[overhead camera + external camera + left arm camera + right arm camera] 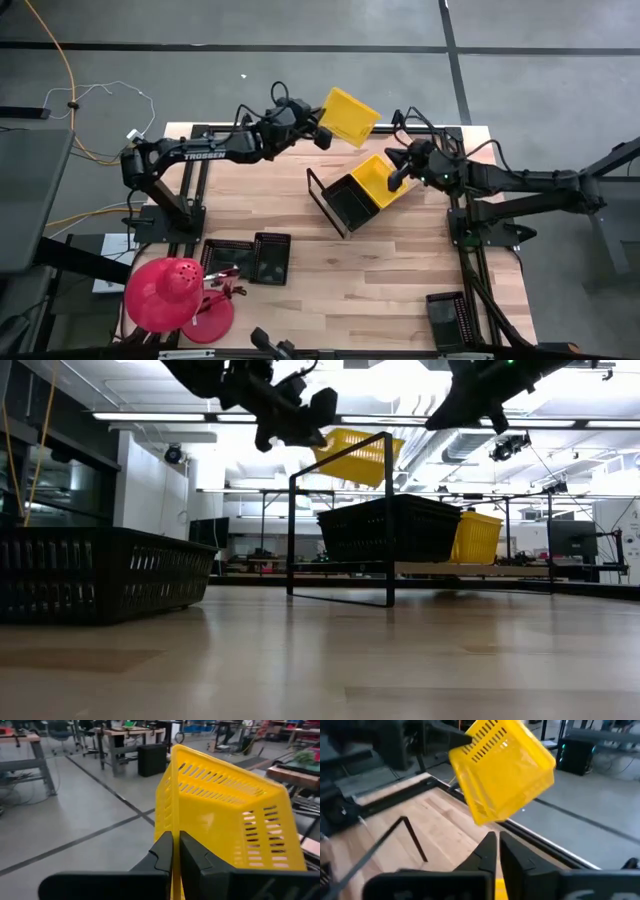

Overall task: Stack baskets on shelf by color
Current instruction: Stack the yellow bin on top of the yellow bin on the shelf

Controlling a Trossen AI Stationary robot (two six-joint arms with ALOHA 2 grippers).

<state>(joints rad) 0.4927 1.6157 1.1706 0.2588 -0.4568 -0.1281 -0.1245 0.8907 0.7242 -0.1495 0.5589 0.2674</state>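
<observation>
**Yellow basket held high, ready for the shelf**

Your left claw point(322, 128) is pinched tight on the rim of a yellow basket point(349, 117). It holds the basket up in the air, near the top middle of the high view, past the far edge of the worktop point(400, 270). You probably keep it high so it can go over the frame of the shelf point(340, 205).

The shelf sits in the middle of the worktop. It already holds a black basket point(350, 200) and a second yellow basket point(380, 180), side by side. So the yellow one in the air likely belongs on the yellow one.

Your right claw point(396, 178) is shut, right by the yellow basket on the shelf. You cannot tell if it grips the rim.

Two more black baskets point(248, 259) lie at the lower left, near a red dome point(165, 293). The worktop is pale wood. Around it is a big workshop with a grey floor.
</observation>
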